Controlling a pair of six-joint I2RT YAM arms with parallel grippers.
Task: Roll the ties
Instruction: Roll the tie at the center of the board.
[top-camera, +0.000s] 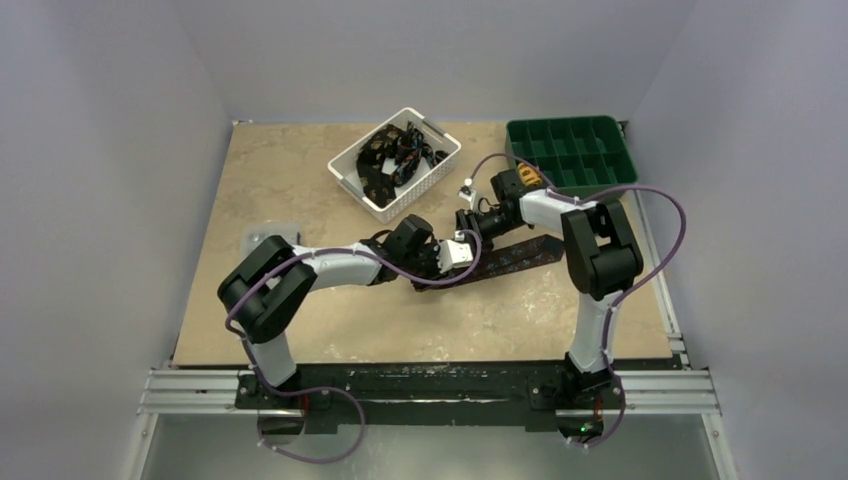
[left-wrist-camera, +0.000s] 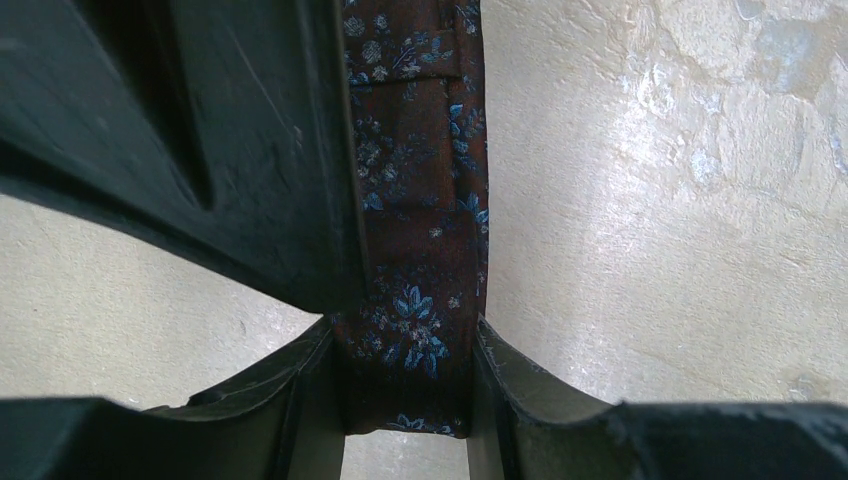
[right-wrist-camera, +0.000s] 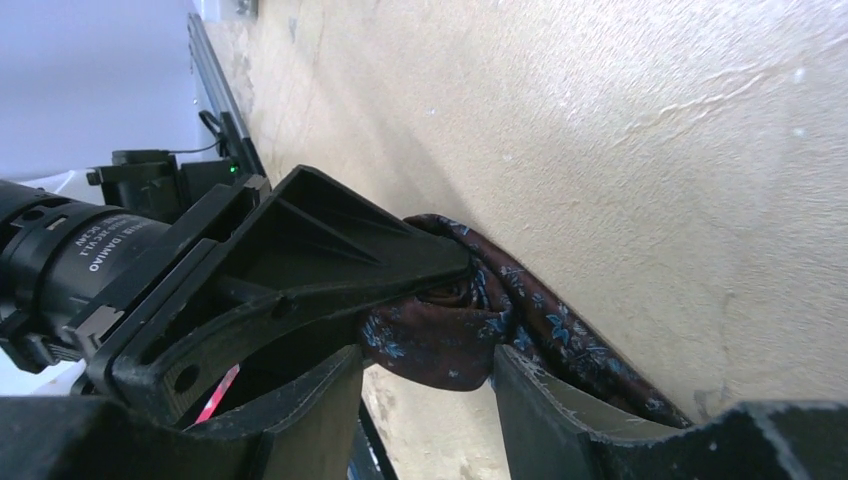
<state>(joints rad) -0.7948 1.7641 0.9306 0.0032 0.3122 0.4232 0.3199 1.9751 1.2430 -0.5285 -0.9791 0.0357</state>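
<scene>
Boxed in by pale walls (top-camera: 100, 150) on three sides. Working on a flat, mottled beige table (top-camera: 300, 200). Far back: a white basket (top-camera: 345, 172) heaped with more ties, with a green tray (top-camera: 565, 122) to its right, both well apart from the work.

At mid-table, one tie (top-camera: 520, 252) laid flat, long axis left to right and tilted slightly away toward the right. Left end curled into a small roll (right-wrist-camera: 440, 345).

Left gripper (left-wrist-camera: 410, 400) clenched across the tie's width at that rolled end, the flat length leading straight away from it. Right gripper (right-wrist-camera: 425, 365) just beside, jaws parted, the roll bulging between the tips and apparently released.

Judged: rolling only just started. Next turn probably rightward along the long axis, with the left arm nearer the roll and the right nearer the unrolled length.
</scene>
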